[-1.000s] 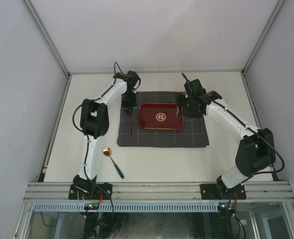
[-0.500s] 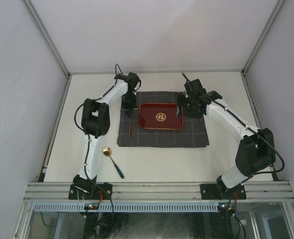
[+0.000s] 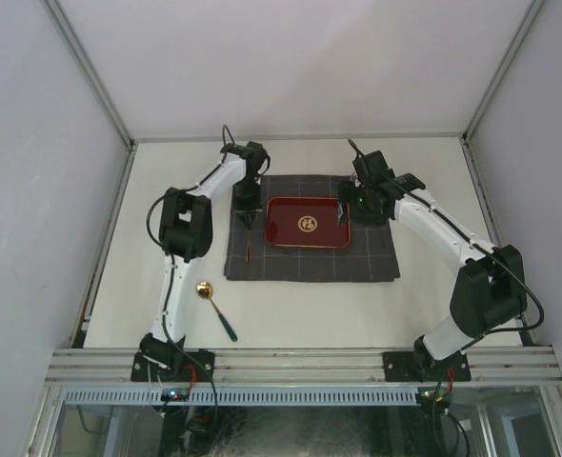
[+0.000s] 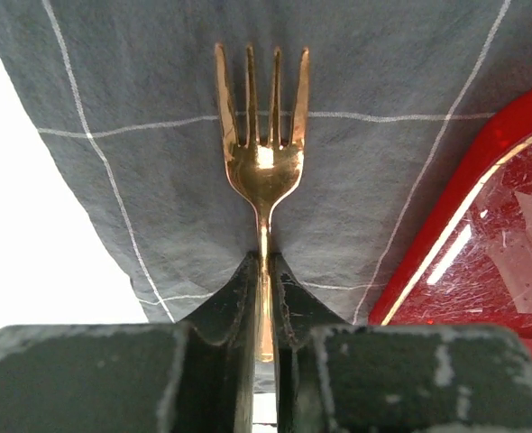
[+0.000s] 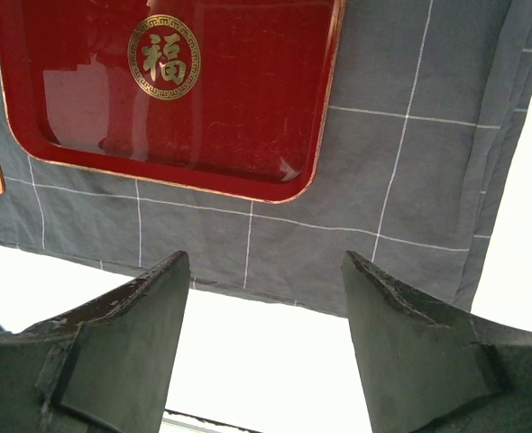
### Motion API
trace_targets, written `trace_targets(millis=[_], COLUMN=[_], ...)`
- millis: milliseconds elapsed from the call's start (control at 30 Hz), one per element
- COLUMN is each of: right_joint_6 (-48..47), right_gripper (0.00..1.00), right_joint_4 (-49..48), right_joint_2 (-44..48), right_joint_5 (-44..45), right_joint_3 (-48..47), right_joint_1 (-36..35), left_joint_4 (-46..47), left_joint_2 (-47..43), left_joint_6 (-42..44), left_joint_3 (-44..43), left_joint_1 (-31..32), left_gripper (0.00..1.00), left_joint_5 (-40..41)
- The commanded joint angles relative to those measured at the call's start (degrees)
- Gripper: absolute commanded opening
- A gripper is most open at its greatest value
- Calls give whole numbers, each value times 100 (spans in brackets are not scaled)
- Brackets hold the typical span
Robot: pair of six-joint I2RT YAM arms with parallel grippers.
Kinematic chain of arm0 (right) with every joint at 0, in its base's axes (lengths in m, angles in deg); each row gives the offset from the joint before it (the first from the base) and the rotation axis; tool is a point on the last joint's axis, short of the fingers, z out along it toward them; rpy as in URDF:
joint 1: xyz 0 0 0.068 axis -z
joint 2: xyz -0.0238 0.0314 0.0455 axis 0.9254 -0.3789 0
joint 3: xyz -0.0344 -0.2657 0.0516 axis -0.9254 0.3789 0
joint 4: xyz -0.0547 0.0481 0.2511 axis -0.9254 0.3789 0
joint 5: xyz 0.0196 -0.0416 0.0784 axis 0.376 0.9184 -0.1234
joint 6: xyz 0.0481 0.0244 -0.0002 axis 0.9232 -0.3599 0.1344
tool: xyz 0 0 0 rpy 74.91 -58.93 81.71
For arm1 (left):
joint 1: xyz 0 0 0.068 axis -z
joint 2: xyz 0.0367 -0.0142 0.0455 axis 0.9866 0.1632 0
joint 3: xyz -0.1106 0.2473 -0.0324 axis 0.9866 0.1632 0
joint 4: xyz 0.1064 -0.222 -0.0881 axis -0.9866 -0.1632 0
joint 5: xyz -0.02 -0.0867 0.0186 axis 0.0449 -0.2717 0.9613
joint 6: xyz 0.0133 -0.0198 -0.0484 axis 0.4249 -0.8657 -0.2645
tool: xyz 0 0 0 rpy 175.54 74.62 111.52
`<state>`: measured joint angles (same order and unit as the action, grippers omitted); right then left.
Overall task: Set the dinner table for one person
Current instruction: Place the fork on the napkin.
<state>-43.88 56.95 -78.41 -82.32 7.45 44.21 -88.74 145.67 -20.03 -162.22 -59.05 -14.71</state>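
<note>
One counter [image 3: 310, 305] is recorded: a large, plain off-white, flat rectangle with an aluminium rail along its near edge, lying beneath both arms and carrying every item. One dark grey cloth [image 3: 310, 262], soft, slightly creased and crossed by thin white check lines, is laid flat at the counter's centre. One red tray [image 3: 307, 224], glossy, rectangular with rounded corners, gold-edged and marked with a round gold emblem, is set on the middle of the cloth. One spoon [image 3: 214, 307], with a round gold bowl and a dark handle, is seen on bare counter off the cloth's near left corner. One fork [image 4: 261, 162], polished gold and four-tined, is clamped by its handle in the closed left hand [image 4: 264, 266], over the cloth just left of the tray. The right hand [image 5: 266, 262] is found open and empty at the tray's right end.
</note>
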Motion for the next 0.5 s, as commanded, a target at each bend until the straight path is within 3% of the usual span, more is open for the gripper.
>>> trace_targets(millis=[0, 200, 300, 467], right_joint_6=[-93, -88, -85, -52], right_gripper=[68, 68, 68, 68], right_joint_4=[-39, -59, -62, -94], right_joint_2=[211, 191, 204, 208], right_joint_5=[-41, -60, -69, -91], right_joint_3=[-79, -78, -78, -78], right_joint_1=[50, 44, 33, 31], left_joint_4=[-44, -5, -6, 78], left_joint_2=[40, -41, -71, -309], left_joint_6=[-6, -20, -36, -92], left_joint_3=[-182, -191, -177, -163], left_joint_1=[-30, -41, -38, -45], left_gripper=[22, 61, 70, 73], left_joint_5=[140, 276, 316, 468])
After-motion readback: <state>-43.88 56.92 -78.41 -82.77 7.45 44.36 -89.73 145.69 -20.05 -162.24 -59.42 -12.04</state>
